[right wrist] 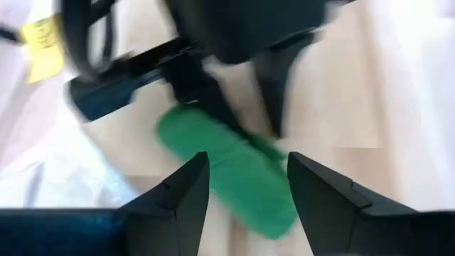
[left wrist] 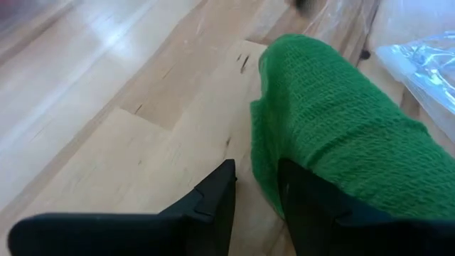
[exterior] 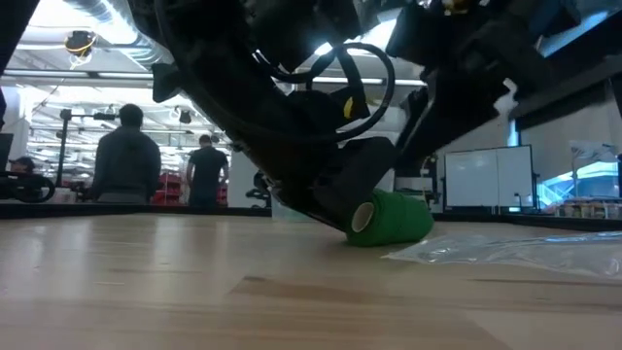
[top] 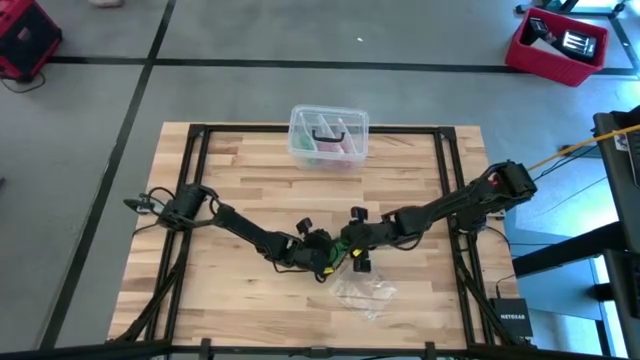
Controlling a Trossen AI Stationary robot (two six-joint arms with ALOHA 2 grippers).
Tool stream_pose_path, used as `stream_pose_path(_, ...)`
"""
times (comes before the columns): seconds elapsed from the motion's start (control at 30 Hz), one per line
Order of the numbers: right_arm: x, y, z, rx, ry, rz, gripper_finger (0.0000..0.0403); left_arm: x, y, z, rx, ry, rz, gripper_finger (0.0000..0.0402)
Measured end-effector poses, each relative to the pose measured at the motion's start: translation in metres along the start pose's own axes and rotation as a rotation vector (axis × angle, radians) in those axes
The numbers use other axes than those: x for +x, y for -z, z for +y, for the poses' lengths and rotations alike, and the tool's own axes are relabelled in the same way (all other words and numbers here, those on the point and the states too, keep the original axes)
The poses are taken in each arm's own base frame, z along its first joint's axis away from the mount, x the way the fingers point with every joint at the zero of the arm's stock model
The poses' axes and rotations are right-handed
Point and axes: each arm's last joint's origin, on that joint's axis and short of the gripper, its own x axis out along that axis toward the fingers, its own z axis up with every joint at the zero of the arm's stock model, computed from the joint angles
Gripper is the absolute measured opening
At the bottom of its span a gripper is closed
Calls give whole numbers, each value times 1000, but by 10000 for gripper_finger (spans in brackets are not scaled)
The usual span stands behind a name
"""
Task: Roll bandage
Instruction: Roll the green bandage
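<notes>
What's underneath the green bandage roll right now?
The bandage lies on the bare wooden table, beside a clear plastic wrapper. The left hand hides the roll's far end from above, but the low view shows that end on the table too.
</notes>
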Motion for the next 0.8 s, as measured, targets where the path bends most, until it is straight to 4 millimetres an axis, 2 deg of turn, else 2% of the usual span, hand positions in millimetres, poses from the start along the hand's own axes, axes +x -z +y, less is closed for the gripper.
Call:
stream_pose_path(0.1, -1, 1, -2, -5, 74, 6, 193, 0, 0, 0, 1, -2, -1, 100)
stream_pose_path(0.27, 8, 5, -7, -4, 188, 26, 193, 0, 0, 0, 1, -2, -3, 100)
stream_pose_path(0.53, 31, 9, -29, 63, 146, 81, 193, 0, 0, 0, 9, -2, -6, 100)
stream_pose_path(0.67, 39, 12, -30, 63, 118, 115, 193, 0, 0, 0, 20, -2, -6, 100)
stream_pose_path(0.8, 38, 16, -26, 78, 114, 144, 193, -5, -4, -3, 42, 7, -2, 100)
